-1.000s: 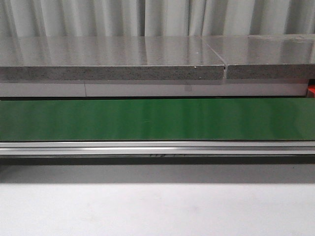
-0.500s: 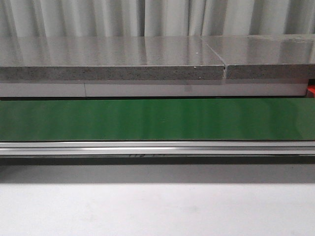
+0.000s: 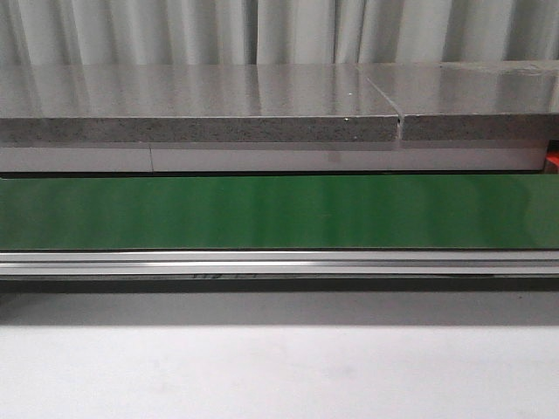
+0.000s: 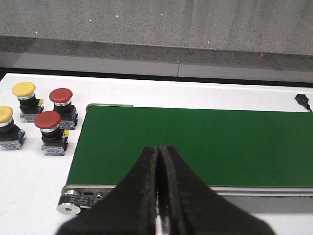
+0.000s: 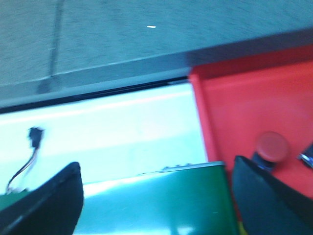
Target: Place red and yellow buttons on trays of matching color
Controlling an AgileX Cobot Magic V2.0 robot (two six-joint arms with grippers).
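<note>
Straight ahead, the long green conveyor belt [image 3: 279, 211] runs across the whole width, with its silver aluminium rail [image 3: 279, 262] along the near edge and a grey speckled stone counter [image 3: 201, 105] behind it; neither arm shows in that front picture.

At the left end of the belt, the left gripper [image 4: 157, 191] hangs over the near edge with its two black fingers [image 4: 142, 196] pressed together, nothing between them. Out past the belt's end, on the white tabletop [image 4: 29, 186], stand four mushroom-head push buttons on black bases, clustered close: a yellow-capped button [image 4: 24, 89] and a red-capped button [image 4: 60, 95] in the far pair, then a second yellow-capped button [image 4: 4, 114], cut by the frame edge, and a second red-capped button [image 4: 48, 120] nearer. All four sit upright and just off the belt. A small black plug [image 4: 302, 99] lies on the white surface beyond the belt's far side.

Over at the right end, the picture is blurred. The right gripper [image 5: 156, 196] has its dark fingers [image 5: 44, 205] spread wide apart, empty. Past them sits a red plastic tray [image 5: 230, 107] hard against the belt's end, and one red round-capped button [image 5: 272, 145] already stands inside it. A black connector on thin wires [image 5: 33, 137] lies on the white table beside the belt.
</note>
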